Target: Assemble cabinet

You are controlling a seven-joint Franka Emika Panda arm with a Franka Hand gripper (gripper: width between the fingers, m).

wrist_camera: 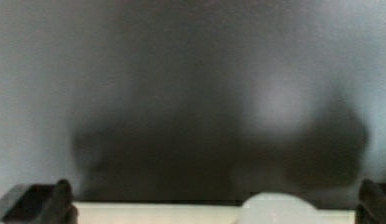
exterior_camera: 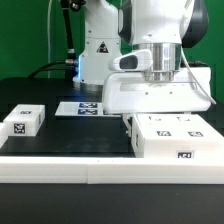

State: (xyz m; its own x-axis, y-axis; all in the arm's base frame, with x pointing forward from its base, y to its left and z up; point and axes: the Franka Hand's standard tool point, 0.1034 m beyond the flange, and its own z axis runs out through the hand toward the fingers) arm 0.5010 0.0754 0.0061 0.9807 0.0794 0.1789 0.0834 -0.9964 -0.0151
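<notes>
**A:** Status on the cabinet?

**B:** Cabinet body (exterior_camera: pixel 172 138) is on the bench (exterior_camera: pixel 70 138), at the exterior view's right, with the gripper low right behind it. The tool (wrist_camera: pixel 208 204) is spread wide with something white between its fingers (wrist_camera: pixel 39 200). Can't tell if the pads touch it. A small white block (exterior_camera: pixel 22 122) lies well apart.

**A:** Step?

**B:** Looks like it's lining up a grasp on the body. Next move needs an even close, so the body doesn't skid.

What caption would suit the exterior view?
The end effector is low behind the large white cabinet part; a small tagged part and the marker board lie apart.
</notes>
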